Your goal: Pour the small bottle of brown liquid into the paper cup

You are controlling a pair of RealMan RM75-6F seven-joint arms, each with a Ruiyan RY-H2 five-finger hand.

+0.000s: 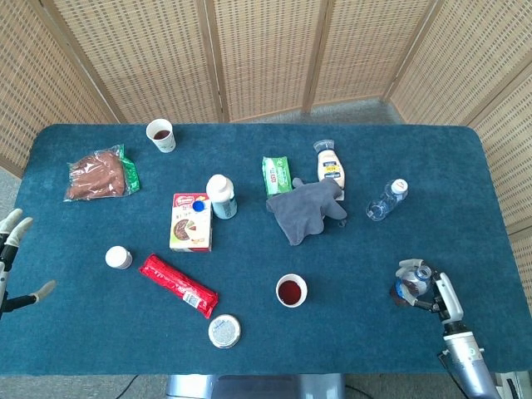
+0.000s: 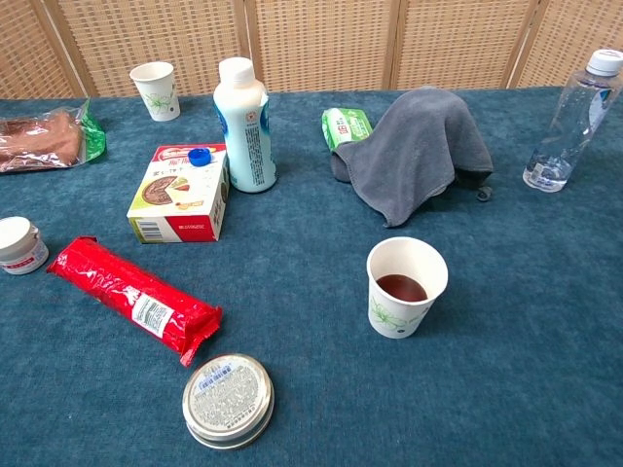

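The right hand [image 1: 426, 284] sits near the front right corner of the counter [image 1: 465, 216], its fingers curled around the small bottle [image 1: 409, 287], which it holds just above or on the blue cloth surface; which of the two cannot be told from the head view, and the chest view does not show this hand at all. To its left, well apart, stands the paper cup [image 2: 406, 287] with brown liquid in its bottom, upright and alone on the cloth. Behind the cup lies a grey towel [image 2: 419, 153] draped over something, with a green packet [image 2: 346, 126] touching its left edge and a squeeze bottle [image 1: 331, 165] just behind it. A clear water bottle [image 2: 569, 112] stands toward the right rear. Left of centre are a white bottle [image 2: 244, 126], a snack box [image 2: 179, 194] with a blue cap on it, a red biscuit roll [image 2: 133, 298], a round tin [image 2: 228, 400] and a small white jar [image 2: 19, 245]. A second cup [image 2: 157, 89] and a bag of sausages [image 1: 98, 175] are at the far left rear. The left hand [image 1: 12, 262] hangs off the counter's left edge, fingers spread, holding nothing.
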